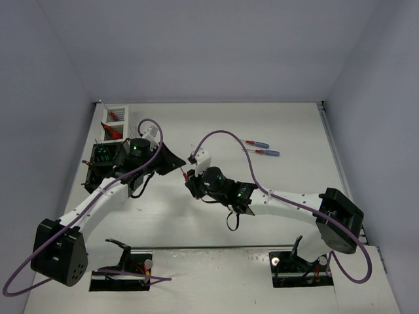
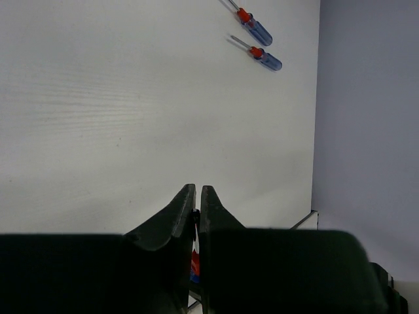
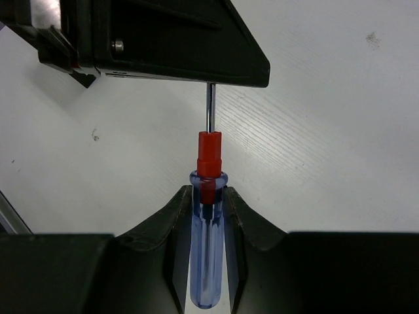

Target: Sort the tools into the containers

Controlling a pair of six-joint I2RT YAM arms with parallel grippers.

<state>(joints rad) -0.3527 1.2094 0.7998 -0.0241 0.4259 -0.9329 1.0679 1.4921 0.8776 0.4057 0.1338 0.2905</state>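
Above the middle of the table my right gripper (image 3: 208, 193) is shut on the clear blue handle of a screwdriver (image 3: 208, 261) with a red collar. Its metal shaft (image 3: 209, 108) points away and runs in between the fingers of my left gripper (image 2: 198, 190), which is shut on it. From the top view the two grippers meet tip to tip, left (image 1: 173, 161) and right (image 1: 192, 178). Two more blue and red screwdrivers (image 1: 254, 142) (image 1: 268, 152) lie on the table at the back right. White containers (image 1: 118, 114) stand at the back left, one holding red-handled pliers (image 1: 112, 130).
A black bin (image 1: 103, 156) with green-handled tools sits behind my left arm, partly hidden. The purple cable (image 1: 230, 139) arcs over the right arm. The enclosure walls stand close on the left, back and right. The two loose screwdrivers (image 2: 254, 26) (image 2: 265, 57) lie near the right wall.
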